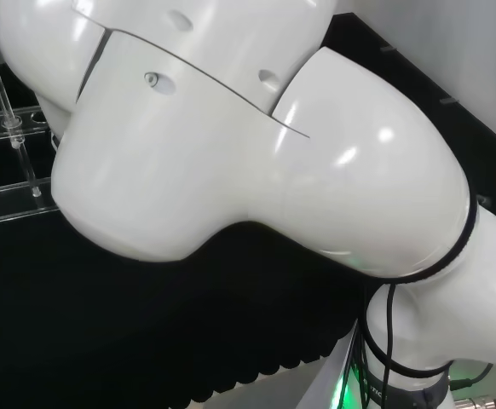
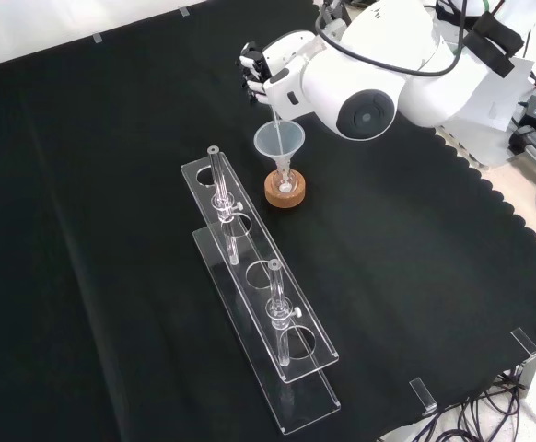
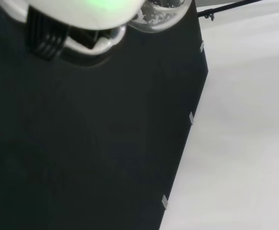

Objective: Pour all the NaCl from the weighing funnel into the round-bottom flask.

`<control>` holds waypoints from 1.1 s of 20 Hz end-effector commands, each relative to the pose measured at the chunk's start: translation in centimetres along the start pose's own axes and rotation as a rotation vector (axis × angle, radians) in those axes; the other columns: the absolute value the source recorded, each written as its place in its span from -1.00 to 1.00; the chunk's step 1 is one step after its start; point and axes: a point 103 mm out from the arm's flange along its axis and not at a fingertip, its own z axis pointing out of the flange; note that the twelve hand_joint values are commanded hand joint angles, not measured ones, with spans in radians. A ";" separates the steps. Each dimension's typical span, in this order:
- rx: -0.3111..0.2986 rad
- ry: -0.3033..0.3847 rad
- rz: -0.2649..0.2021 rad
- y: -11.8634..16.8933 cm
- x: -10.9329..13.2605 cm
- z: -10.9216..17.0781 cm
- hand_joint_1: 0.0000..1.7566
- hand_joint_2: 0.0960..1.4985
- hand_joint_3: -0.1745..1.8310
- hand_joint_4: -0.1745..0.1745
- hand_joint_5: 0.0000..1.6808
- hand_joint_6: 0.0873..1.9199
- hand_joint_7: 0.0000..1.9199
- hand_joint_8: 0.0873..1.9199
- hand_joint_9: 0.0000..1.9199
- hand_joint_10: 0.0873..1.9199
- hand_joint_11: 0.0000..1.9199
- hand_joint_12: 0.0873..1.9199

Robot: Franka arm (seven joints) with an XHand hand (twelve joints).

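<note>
The bench (image 2: 93,184), draped in black cloth, carries a long clear rack (image 2: 259,276) with upright glass tubes in the front view's middle. Above it in that view stands the arm's white link (image 2: 360,83), and to its left the hand (image 2: 273,69) reaches down over the round-bottom flask (image 2: 285,184), which sits on a cork ring (image 2: 285,191). A clear funnel (image 2: 279,140) stands in the flask's neck, and a thin clear piece slants from the hand into it, most likely the weighing funnel's stem. Whether the fingers (image 2: 252,66) are curled round it I cannot tell. White grains (image 3: 151,19) show in a clear bulb in the wrist view.

The likely trouble: if the stem slips off the funnel's mouth, salt would scatter on the cloth; a nudge could tip the flask off its ring; grains clinging inside would leave the pour incomplete.
</note>
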 end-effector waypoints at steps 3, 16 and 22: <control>-0.010 -0.037 -0.003 0.0 0.2 -0.1 0.32 -0.24 -0.25 1.00 0.89 -1.00 0.25 -0.62 0.56 -1.00 0.29 -0.28; -0.019 -0.042 0.006 0.0 0.0 -0.4 0.32 -0.25 -0.25 1.00 0.89 -1.00 0.24 -0.61 0.56 -1.00 0.29 -0.28; -0.027 -0.019 0.002 0.0 0.3 -0.4 0.32 -0.25 -0.25 1.00 0.89 -1.00 0.24 -0.61 0.56 -1.00 0.29 -0.28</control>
